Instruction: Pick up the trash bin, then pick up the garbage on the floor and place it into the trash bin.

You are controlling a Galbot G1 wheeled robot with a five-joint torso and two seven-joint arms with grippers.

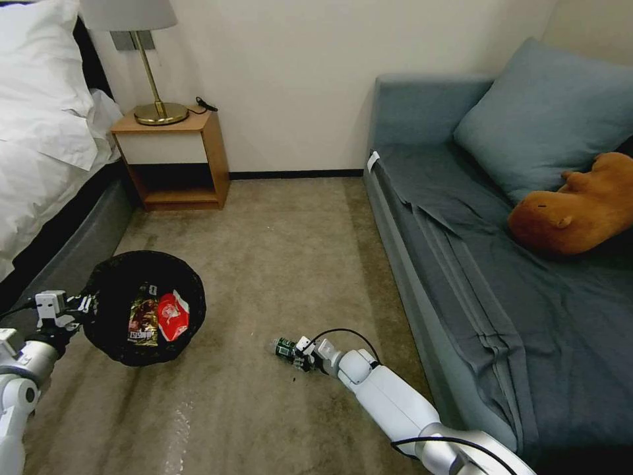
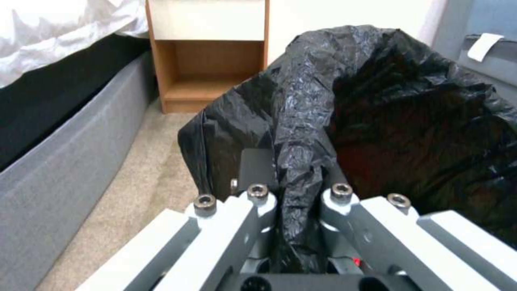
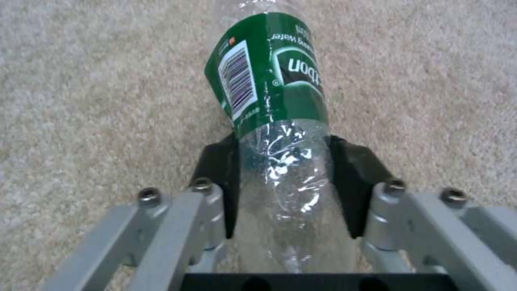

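I log the trash bin [image 2: 409, 121] liner as thin black plastic film, crinkled, with a dull sheen on the folds. The bottle [image 3: 280, 121] is clear, dented plastic with a glossy green printed label. The right gripper [image 3: 288, 182] has matt black pads on smooth pale-grey links with metal screw heads (same build on the left gripper [image 2: 296, 190]). The carpet [image 3: 80, 81] is short, rough beige pile. The nightstand [image 1: 173, 158] looks like smooth wood veneer, and its lamp [image 1: 158, 99] is polished brass-coloured metal.
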